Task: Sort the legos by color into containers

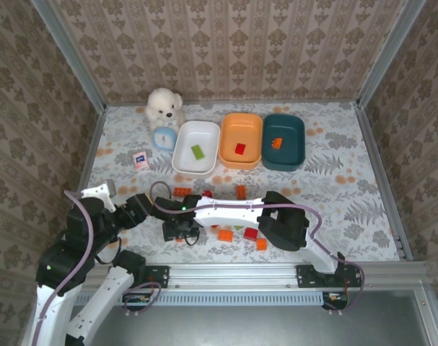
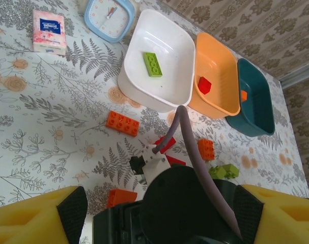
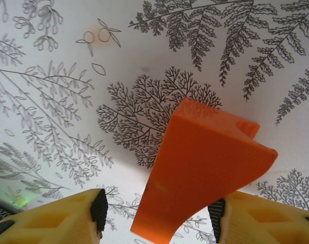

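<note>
White dish [image 1: 204, 135], left of three set side by side at the far side of the bench [image 1: 334, 194]: we are logging one light green brick [image 1: 198, 152] lying inside. Orange dish [image 1: 242, 128], middle: it is holding one red brick [image 1: 240, 149]. Dark teal dish [image 1: 289, 128], right: we are counting one small orange brick [image 1: 277, 143] inside.

Loose legos [image 2: 122, 123] in red, orange and green are lying on the bench nearer the arms.

Left end effector [image 2: 159, 203]: its fingers are standing wide apart, gripping nothing.

Right end effector [image 3: 158, 216]: a tilted orange lego [image 3: 205, 152] is sitting between its fingers; we cannot tell whether they are clamping it.
</note>
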